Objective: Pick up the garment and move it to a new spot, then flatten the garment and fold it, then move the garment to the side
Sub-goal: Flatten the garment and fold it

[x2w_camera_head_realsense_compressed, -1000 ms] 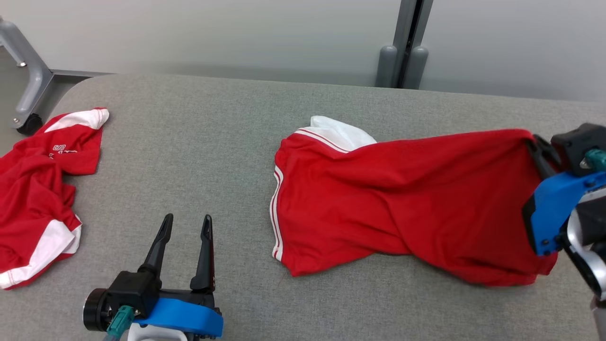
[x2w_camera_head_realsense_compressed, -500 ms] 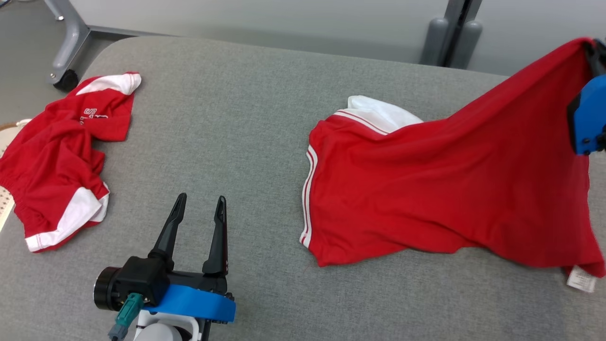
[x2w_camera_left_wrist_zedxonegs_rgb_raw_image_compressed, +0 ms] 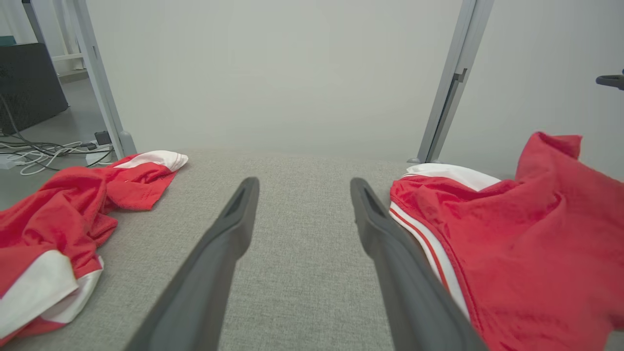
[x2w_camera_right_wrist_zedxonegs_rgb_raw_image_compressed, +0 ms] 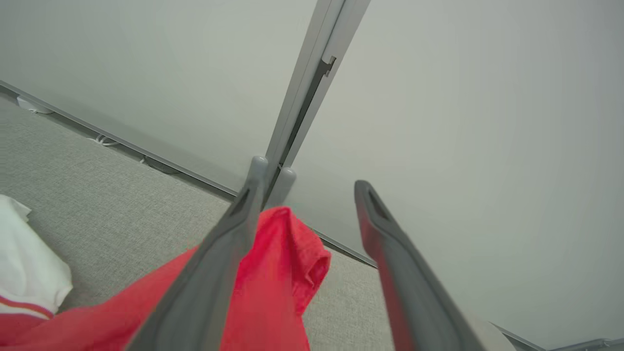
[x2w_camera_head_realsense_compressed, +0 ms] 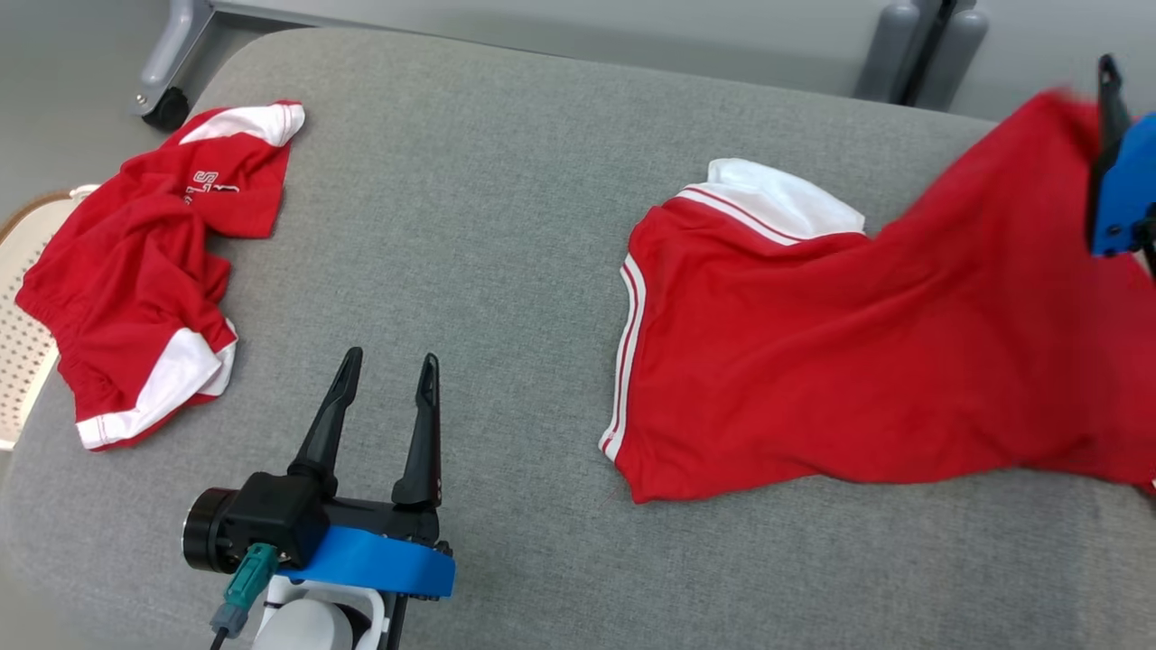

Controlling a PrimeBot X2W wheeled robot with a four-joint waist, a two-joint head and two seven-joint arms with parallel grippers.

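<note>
The garment, a red shirt with white trim, lies on the right half of the grey padded table. Its right corner is lifted and blurred beside my right gripper's finger. In the right wrist view my right gripper is open, and the red corner hangs loose against the left finger, unclamped. My left gripper hovers open over bare table at the near left, just left of the garment's striped edge. Nothing sits between the fingers of the left gripper.
A second crumpled red and white garment lies at the table's left end, above a woven basket beyond the edge. A grey post stands behind the table, and a wheeled frame leg is at the far left.
The head camera has shifted, sliding the scene right and up. My right gripper raised the garment's right corner, then opened; the corner now droops, blurred. My left gripper kept its pose.
</note>
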